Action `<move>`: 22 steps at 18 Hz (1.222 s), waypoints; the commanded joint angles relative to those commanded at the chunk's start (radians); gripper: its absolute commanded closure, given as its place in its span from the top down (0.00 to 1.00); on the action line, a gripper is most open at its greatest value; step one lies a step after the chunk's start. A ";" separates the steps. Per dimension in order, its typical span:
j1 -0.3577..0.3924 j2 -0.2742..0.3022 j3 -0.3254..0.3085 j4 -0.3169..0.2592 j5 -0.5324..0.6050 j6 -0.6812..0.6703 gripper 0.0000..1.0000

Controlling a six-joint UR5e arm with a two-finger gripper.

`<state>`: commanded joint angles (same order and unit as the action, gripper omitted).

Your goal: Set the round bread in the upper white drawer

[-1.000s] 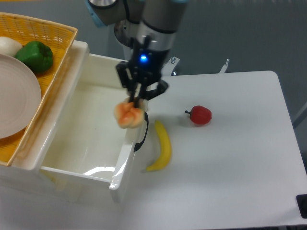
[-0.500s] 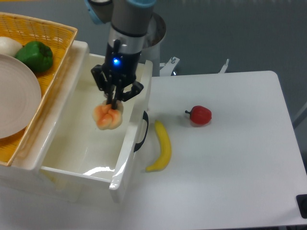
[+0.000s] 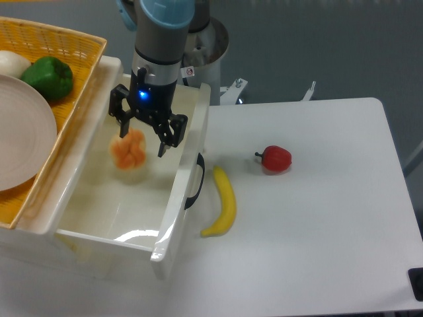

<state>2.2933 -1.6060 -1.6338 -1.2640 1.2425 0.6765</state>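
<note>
The round bread point(image 3: 129, 153), orange-golden on top and pale below, lies inside the upper white drawer point(image 3: 173, 210), toward its back half. The drawer is pulled out, with its black handle point(image 3: 197, 181) facing the table. My gripper point(image 3: 141, 137) hangs directly over the bread, open, with its black fingers point(image 3: 163, 141) spread to either side of it. No finger appears to be touching the bread, and the gripper holds nothing.
A yellow woven basket point(image 3: 74, 99) on the left holds a white plate point(image 3: 20, 132), a green pepper point(image 3: 49, 76) and a white round item. On the white table, a yellow banana point(image 3: 225, 201) lies just beside the drawer front, and a red fruit point(image 3: 275, 158) sits further right.
The gripper carried the bread leftward from over the drawer's front wall to above its interior, then opened. The bread has dropped out of the fingers into the drawer.
</note>
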 joint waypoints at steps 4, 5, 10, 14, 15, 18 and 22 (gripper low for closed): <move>0.012 -0.024 0.040 -0.002 0.012 0.006 1.00; 0.020 -0.032 0.055 -0.003 0.029 0.008 1.00; 0.132 -0.057 0.113 0.002 0.038 0.088 1.00; 0.215 -0.101 0.167 0.003 0.011 0.198 1.00; 0.227 -0.107 0.170 0.005 0.015 0.228 1.00; 0.293 -0.121 0.170 -0.005 0.020 0.397 1.00; 0.365 -0.146 0.173 -0.005 0.046 0.541 1.00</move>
<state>2.6582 -1.7517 -1.4604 -1.2686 1.2884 1.2175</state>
